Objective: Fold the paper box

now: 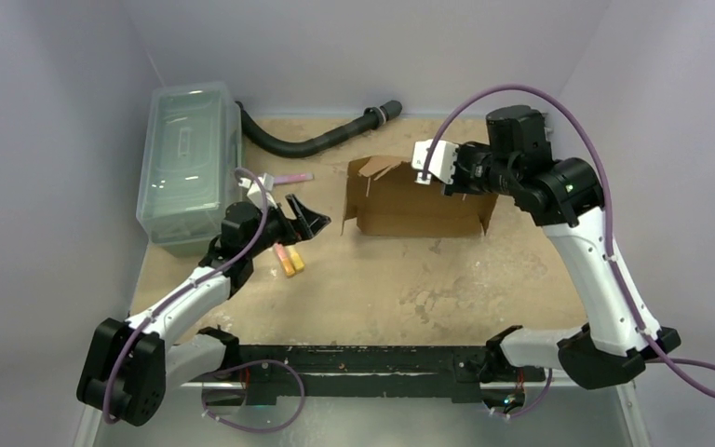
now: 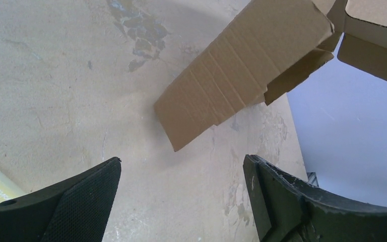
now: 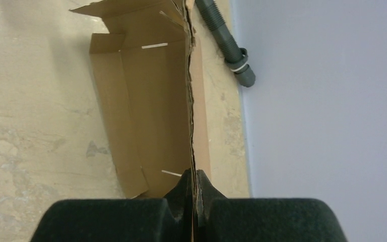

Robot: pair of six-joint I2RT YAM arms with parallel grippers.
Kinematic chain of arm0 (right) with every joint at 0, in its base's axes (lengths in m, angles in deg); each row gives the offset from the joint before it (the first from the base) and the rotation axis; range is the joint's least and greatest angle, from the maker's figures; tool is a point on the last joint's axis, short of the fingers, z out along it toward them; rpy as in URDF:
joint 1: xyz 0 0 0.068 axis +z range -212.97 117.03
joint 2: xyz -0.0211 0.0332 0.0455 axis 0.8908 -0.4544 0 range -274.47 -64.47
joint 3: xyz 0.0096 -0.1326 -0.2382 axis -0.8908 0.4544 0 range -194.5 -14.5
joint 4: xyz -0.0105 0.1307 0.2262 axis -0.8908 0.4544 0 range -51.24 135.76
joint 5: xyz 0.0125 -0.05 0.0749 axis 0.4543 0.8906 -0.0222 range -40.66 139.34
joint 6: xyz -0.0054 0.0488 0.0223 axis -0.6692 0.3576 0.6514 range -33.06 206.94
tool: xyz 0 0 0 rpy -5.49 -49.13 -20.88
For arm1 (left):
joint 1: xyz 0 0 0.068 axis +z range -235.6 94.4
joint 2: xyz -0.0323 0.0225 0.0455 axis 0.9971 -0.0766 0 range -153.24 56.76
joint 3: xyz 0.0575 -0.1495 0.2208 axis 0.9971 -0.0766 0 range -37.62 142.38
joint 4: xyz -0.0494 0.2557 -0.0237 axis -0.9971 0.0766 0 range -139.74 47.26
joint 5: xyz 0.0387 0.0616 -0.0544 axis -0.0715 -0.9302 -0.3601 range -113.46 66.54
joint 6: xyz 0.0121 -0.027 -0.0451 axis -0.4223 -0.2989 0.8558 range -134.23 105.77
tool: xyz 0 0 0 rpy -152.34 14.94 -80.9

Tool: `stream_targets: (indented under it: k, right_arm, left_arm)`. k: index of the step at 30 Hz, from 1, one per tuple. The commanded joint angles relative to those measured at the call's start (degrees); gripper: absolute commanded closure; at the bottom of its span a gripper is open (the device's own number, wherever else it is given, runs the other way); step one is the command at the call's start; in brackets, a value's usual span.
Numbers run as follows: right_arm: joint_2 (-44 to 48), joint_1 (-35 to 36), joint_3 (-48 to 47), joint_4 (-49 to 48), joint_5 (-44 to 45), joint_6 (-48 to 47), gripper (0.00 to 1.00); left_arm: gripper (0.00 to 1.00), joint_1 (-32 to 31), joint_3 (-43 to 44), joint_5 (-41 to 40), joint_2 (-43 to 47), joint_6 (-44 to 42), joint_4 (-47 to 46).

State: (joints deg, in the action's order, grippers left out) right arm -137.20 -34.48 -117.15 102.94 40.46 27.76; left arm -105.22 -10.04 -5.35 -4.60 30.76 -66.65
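Observation:
The brown cardboard paper box sits partly folded at the middle back of the table, its far wall upright. My right gripper is shut on the top edge of that upright wall, the cardboard pinched between both fingertips. The box floor and a low side wall show to the left of the pinched panel. My left gripper stands open just left of the box, nothing between its fingers. A loose box flap reaches toward it from ahead, not touching.
A clear plastic lidded bin stands at the back left. A black corrugated hose lies along the back edge. Pink, orange and yellow markers lie under the left arm. The enclosure's walls close in on three sides.

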Motion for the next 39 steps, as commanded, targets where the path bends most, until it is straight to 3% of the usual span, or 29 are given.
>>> stream_targets:
  k: [1,5,8,10,13,16,23,28,33,39]
  right_arm:
    - [-1.55,0.46,-0.37,1.87,-4.08,0.75,1.0]
    - [-3.87,0.48,-3.14,4.91,-5.51,1.29,1.0]
    - [-5.63,0.59,-6.65,7.42,-6.55,2.74,1.0]
    - [-6.08,0.58,-8.2,7.98,-6.86,4.04,1.0]
    - [-6.8,0.59,-9.4,9.03,-7.51,5.19,1.0]
    - [-6.95,0.57,-9.31,9.34,-7.47,6.26,1.0]
    - [-6.37,0.6,-8.24,9.04,-7.79,7.6,1.0]
    - [-6.31,0.6,-7.03,8.32,-7.51,8.55,1.0]
    - [-6.03,0.56,-7.03,7.89,-7.74,9.11,1.0]
    - [-5.18,0.58,-5.74,6.05,-5.79,10.24,1.0]
  left_arm:
    - [0.09,0.15,-0.75,1.8,-0.68,0.83,-4.48]
    - [0.09,-1.44,-0.14,1.99,0.71,-3.66,-6.57]
    - [0.08,-6.56,1.76,-4.38,3.17,-13.74,-6.79]
    - [0.07,-9.98,1.06,-8.44,4.46,-20.15,-11.36]
    - [0.07,-11.04,-0.95,-7.9,3.55,-25.47,-20.81]
    - [0.08,-11.37,0.16,-8.8,0.99,-28.95,-22.55]
    - [0.08,-15.51,2.94,-15.63,-5.76,-33.6,-24.6]
    - [0.09,-16.99,5.26,-17.22,-9.82,-31.95,-25.36]
    - [0.19,-18.17,8.18,-22.11,-13.9,-31.57,-23.96]
    - [0.33,-18.32,8.84,-20.91,-15.07,-29.6,-23.98]
